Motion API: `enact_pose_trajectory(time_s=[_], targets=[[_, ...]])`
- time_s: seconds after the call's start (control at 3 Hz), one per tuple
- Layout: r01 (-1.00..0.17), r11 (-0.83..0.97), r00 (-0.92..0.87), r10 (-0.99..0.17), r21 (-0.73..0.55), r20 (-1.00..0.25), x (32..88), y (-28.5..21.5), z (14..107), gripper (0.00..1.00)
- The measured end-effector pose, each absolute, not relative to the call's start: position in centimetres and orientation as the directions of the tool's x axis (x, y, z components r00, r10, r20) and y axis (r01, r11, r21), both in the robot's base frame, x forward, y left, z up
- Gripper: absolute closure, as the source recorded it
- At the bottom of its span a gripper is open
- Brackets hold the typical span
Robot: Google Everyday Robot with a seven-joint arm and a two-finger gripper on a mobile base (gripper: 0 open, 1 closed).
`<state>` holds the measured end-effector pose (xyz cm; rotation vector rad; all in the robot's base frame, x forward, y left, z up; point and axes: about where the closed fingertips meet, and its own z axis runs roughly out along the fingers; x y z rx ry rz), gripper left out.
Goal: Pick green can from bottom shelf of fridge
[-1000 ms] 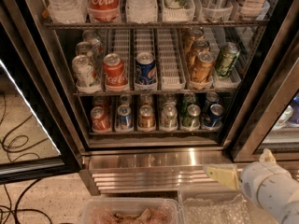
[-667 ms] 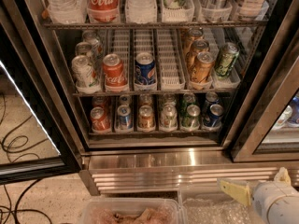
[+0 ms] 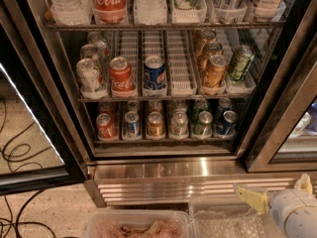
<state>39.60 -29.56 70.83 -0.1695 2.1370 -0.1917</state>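
Note:
The fridge (image 3: 163, 170) stands with its door swung open, and its bottom shelf (image 3: 163, 139) carries a row of cans. The green can (image 3: 203, 124) is fifth from the left at the front. A silver can (image 3: 179, 124) is on its left, a blue can (image 3: 227, 123) on its right, and a second green one (image 3: 199, 106) stands behind it. My gripper (image 3: 275, 190) is low in the bottom right corner, in front of the ribbed steel base and well clear of the shelf. It is open and holds nothing, with one yellowish finger (image 3: 250, 197) pointing left.
The rack above has white lane trays (image 3: 181, 83) with red, blue, orange and olive cans. The open glass door (image 3: 29, 148) hangs at the left, with cables (image 3: 15, 155) on the floor. Clear plastic tubs (image 3: 138, 224) sit at the bottom edge. Another cooler door (image 3: 292, 133) is at the right.
My gripper has dropped down and to the right, away from the fridge's steel base toward the frame's corner. The cans have not moved.

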Motion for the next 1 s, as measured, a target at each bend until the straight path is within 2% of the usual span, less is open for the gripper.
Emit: enact_pose_trajectory(time_s=[0.33,0.67,1.0], targets=[[-0.031,0.979,-0.534,-0.188,-0.203,-0.825,39.9,-29.7,70.9,0.0],[-0.018,0.983,-0.523,-0.166,-0.183,-0.836,42.8,-27.9,69.1,0.0],[0.051,0.993,-0.513,-0.063,-0.104,-0.856,47.4,-24.4,66.4,0.0]])
